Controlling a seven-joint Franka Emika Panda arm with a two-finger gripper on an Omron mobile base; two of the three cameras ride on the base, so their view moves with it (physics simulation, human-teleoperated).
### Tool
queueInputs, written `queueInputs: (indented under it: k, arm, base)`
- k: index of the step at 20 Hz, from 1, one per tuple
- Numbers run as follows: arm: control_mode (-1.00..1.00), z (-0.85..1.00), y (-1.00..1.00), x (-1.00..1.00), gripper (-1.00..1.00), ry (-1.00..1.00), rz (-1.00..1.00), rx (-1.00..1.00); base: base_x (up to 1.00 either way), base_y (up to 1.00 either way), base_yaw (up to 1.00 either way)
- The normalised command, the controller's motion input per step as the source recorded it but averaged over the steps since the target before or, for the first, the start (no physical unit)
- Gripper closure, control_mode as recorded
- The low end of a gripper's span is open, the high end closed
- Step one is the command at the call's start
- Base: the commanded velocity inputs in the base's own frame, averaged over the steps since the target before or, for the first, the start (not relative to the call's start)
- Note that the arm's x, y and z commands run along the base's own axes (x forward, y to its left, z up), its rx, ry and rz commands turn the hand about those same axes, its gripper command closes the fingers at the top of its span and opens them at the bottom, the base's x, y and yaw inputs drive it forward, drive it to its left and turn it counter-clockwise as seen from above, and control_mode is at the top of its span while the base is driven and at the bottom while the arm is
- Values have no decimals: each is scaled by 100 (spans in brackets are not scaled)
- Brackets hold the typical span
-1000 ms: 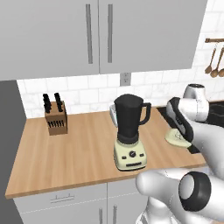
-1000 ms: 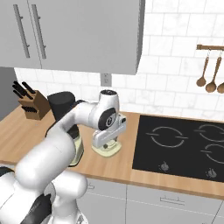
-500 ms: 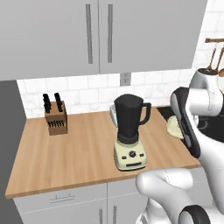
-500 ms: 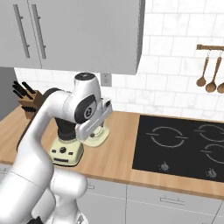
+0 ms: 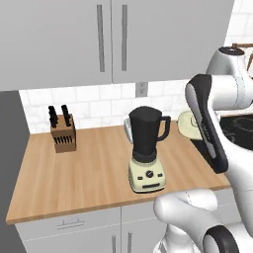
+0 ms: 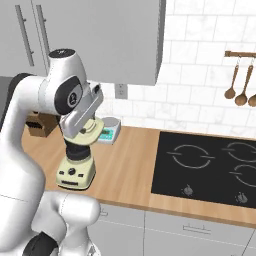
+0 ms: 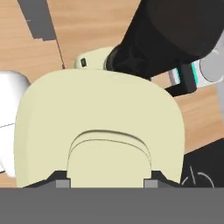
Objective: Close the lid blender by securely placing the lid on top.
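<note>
Both base views flank the blender (image 5: pixel 146 148); hand view looks down closely.

The lid (image 7: pixel 98 127) — pale cream-yellow, rounded-square, with a raised centre knob — was off the jar, lifted above the counter beside the blender (image 5: pixel 147 148). The blender stood upright — a dark tapered jar with its mouth open and a side handle, on a cream base with dark controls.
</note>
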Motion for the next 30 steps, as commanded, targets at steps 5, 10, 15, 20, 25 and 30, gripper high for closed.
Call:
queueInputs:
  k: [5, 10, 15, 20, 25, 30]
  arm:
    - [-100, 77, 59, 4, 100, 1, 10, -1]
    - [-100, 21, 69, 47, 100, 4, 7, -1]
    - [-100, -23, 50, 26, 100, 2, 0, -5]
    - [-100, -34, 24, 56, 100, 6, 0, -4]
    - [-100, -37, 0, 63, 100, 8, 0, 0]
    - [-100, -14, 6, 61, 100, 8, -5, 0]
  base:
    - [0, 0, 0]
    - [0, 0, 0]
    - [0, 0, 0]
    - [0, 0, 0]
    - [0, 0, 0]
    - [0, 0, 0]
